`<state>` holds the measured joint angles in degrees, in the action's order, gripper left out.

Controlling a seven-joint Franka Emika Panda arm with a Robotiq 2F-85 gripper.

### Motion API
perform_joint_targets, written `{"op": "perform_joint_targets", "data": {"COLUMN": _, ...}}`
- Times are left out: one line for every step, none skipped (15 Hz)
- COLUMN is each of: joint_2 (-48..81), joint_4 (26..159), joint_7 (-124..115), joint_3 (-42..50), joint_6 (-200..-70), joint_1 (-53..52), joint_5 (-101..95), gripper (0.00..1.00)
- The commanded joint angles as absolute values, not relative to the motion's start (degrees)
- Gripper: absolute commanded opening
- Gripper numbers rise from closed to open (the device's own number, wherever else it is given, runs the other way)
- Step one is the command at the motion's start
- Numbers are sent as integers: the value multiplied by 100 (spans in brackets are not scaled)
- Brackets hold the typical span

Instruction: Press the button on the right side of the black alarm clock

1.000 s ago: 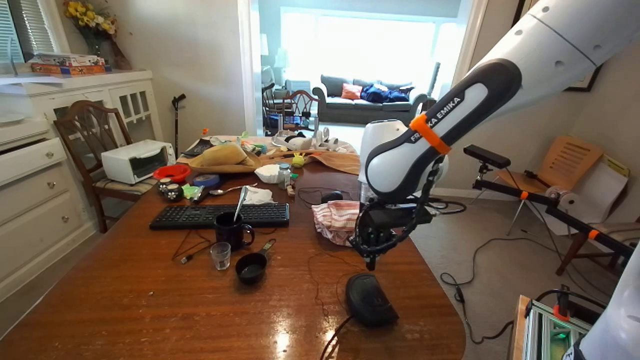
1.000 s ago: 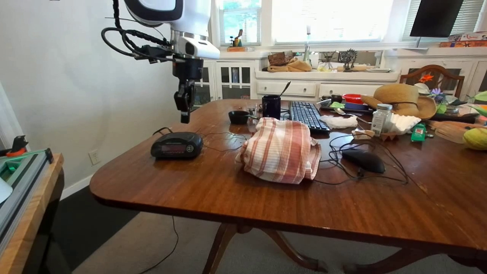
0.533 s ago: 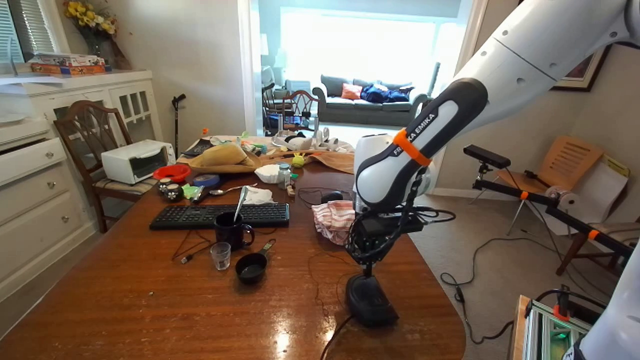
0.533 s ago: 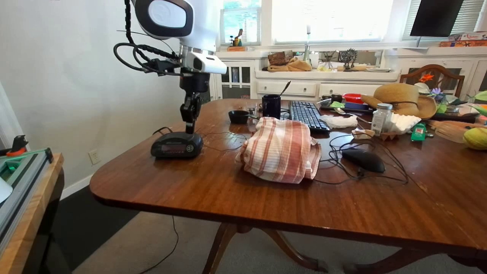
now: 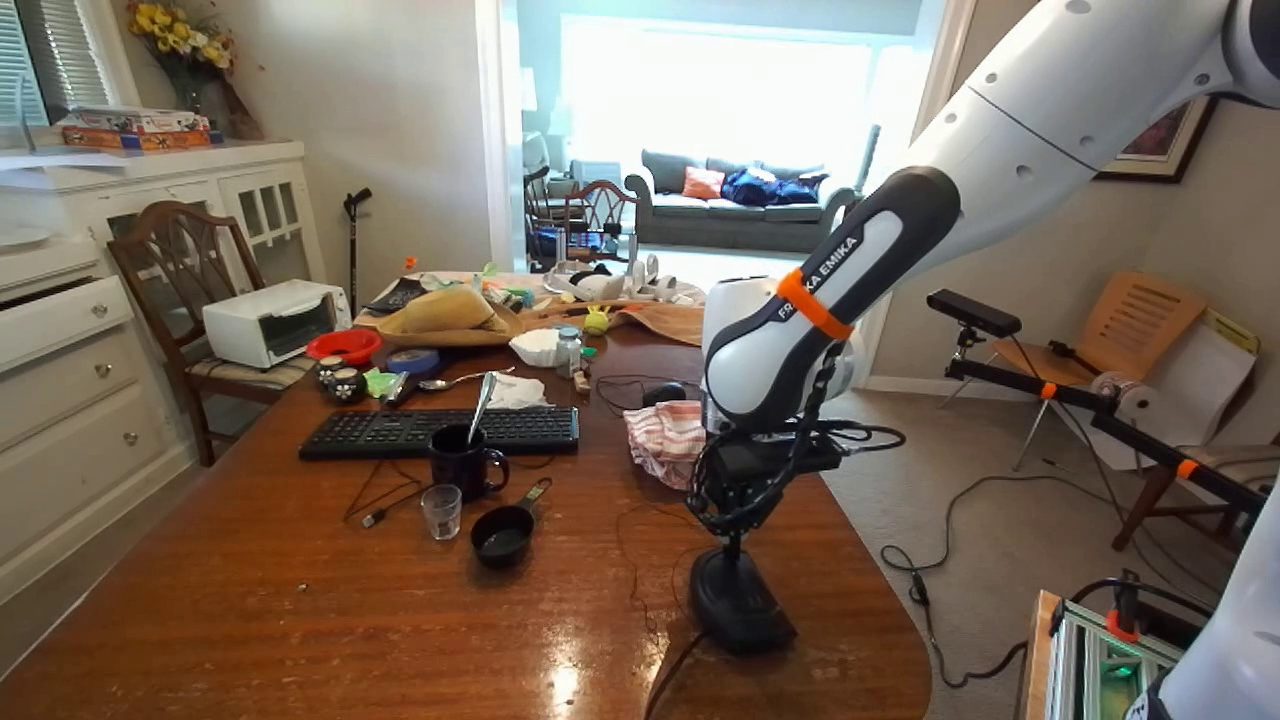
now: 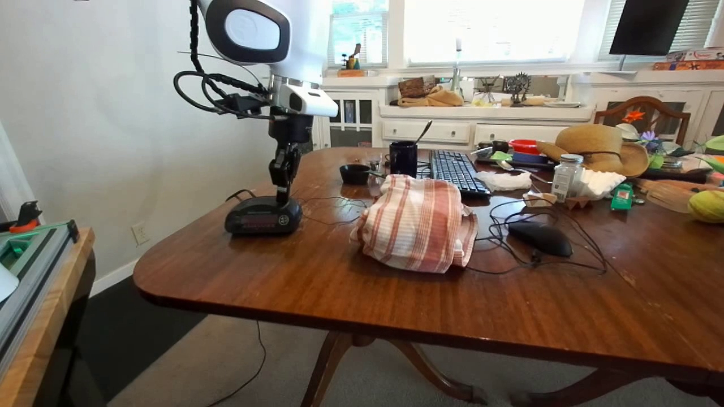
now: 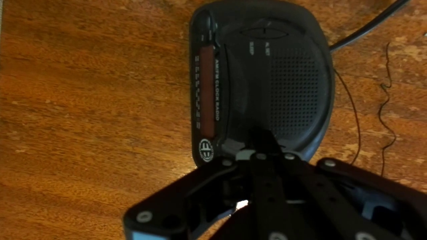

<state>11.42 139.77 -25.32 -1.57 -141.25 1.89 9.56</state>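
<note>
The black alarm clock (image 5: pixel 748 612) is a low rounded clock radio on the wooden table. It shows in both exterior views (image 6: pixel 249 219). In the wrist view its top shows a dotted speaker grille (image 7: pixel 293 91), a dark red display (image 7: pixel 207 91) and an oval button (image 7: pixel 264 32) at the end away from my gripper. My gripper (image 7: pixel 265 136) is shut with nothing seen between its fingertips. It points down at the clock's right end, by the round logo (image 7: pixel 206 150), and the tips appear to touch the top. The fingers hide most of the surface there, including any button.
A striped cloth (image 6: pixel 421 223) lies beside the clock. A black measuring cup (image 5: pixel 503 535), a small glass (image 5: pixel 441 512), a dark mug (image 5: pixel 462 465) and a keyboard (image 5: pixel 350 435) stand farther off. The clock's cord (image 5: pixel 672 672) runs along the table near its edge.
My shut gripper has come down from above the clock onto its right end. In the last half second it has sunk only slightly more. The clock has hardly moved.
</note>
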Motion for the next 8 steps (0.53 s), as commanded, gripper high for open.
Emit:
{"op": "perform_joint_targets", "data": {"joint_2": 1277, "joint_4": 13919, "joint_7": -2431, "joint_3": -62, "joint_6": -14163, "joint_1": 79, "joint_5": 1139, "gripper": 0}}
{"op": "perform_joint_targets", "data": {"joint_2": 1286, "joint_4": 13936, "joint_7": -2433, "joint_3": -54, "joint_6": -14178, "joint_1": 80, "joint_5": 1128, "gripper": 0}}
{"op": "perform_joint_targets", "data": {"joint_2": 1306, "joint_4": 13945, "joint_7": -2408, "joint_3": -53, "joint_6": -14165, "joint_1": 90, "joint_5": 1147, "gripper": 0}}
{"op": "perform_joint_targets", "data": {"joint_2": 1337, "joint_4": 13961, "joint_7": -2396, "joint_3": -46, "joint_6": -14178, "joint_1": 99, "joint_5": 1155, "gripper": 0}}
{"op": "perform_joint_targets", "data": {"joint_2": 1371, "joint_4": 13985, "joint_7": -2359, "joint_3": -45, "joint_6": -14190, "joint_1": 111, "joint_5": 1178, "gripper": 0}}
{"op": "perform_joint_targets", "data": {"joint_2": 1419, "joint_4": 14005, "joint_7": -2335, "joint_3": -39, "joint_6": -14192, "joint_1": 121, "joint_5": 1197, "gripper": 0}}
{"op": "perform_joint_targets", "data": {"joint_2": 1474, "joint_4": 14015, "joint_7": -2300, "joint_3": -37, "joint_6": -14193, "joint_1": 130, "joint_5": 1222, "gripper": 0}}
{"op": "perform_joint_targets", "data": {"joint_2": 1523, "joint_4": 14005, "joint_7": -2270, "joint_3": -36, "joint_6": -14158, "joint_1": 135, "joint_5": 1253, "gripper": 0}}
